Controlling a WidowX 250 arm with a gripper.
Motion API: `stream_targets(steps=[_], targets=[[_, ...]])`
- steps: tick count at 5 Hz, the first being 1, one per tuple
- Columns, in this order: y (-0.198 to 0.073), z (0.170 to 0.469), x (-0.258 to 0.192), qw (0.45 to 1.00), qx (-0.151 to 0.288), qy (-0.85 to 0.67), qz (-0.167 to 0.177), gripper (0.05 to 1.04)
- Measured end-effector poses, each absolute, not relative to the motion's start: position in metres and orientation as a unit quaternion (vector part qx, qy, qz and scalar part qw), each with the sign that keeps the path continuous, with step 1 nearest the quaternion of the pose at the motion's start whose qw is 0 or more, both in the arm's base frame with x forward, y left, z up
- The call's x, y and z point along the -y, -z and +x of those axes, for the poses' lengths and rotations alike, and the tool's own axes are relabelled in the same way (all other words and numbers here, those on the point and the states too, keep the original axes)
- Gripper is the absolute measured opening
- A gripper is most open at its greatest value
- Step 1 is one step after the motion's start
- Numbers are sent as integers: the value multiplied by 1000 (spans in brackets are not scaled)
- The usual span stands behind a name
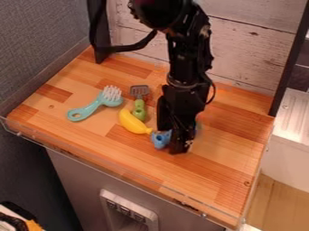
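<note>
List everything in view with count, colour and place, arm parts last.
Brush: one, teal with white bristles, tabletop's left side
Spatula: one, green handle, grey slotted head, right of brush
Banana: one, yellow, by spatula's handle
Small object: one, blue, beside gripper, partly hidden
Tabletop: one, wood-brown, centre
Plank backdrop: one, whitish, behind tabletop
Posts: two, black, flanking backdrop
Socket panel: one, light grey, below tabletop
Arm: one, black, from top edge
Gripper: one, black, over tabletop

Black arm [188, 58], tool [174, 145] downward
</note>
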State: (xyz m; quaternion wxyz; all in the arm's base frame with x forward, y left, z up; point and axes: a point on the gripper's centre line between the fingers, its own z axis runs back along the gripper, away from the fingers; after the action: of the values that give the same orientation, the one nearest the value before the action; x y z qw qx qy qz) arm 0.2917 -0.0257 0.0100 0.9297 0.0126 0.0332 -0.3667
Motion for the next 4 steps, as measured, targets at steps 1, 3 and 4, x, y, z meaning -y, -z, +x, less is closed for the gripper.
stream_targets(steps=[1,3,4], targets=[[-7,296,27,944,-33,329,11,950],[-8,300,28,962,-36,269,10,375],[-8,299,28,961,-38,273,8,324]])
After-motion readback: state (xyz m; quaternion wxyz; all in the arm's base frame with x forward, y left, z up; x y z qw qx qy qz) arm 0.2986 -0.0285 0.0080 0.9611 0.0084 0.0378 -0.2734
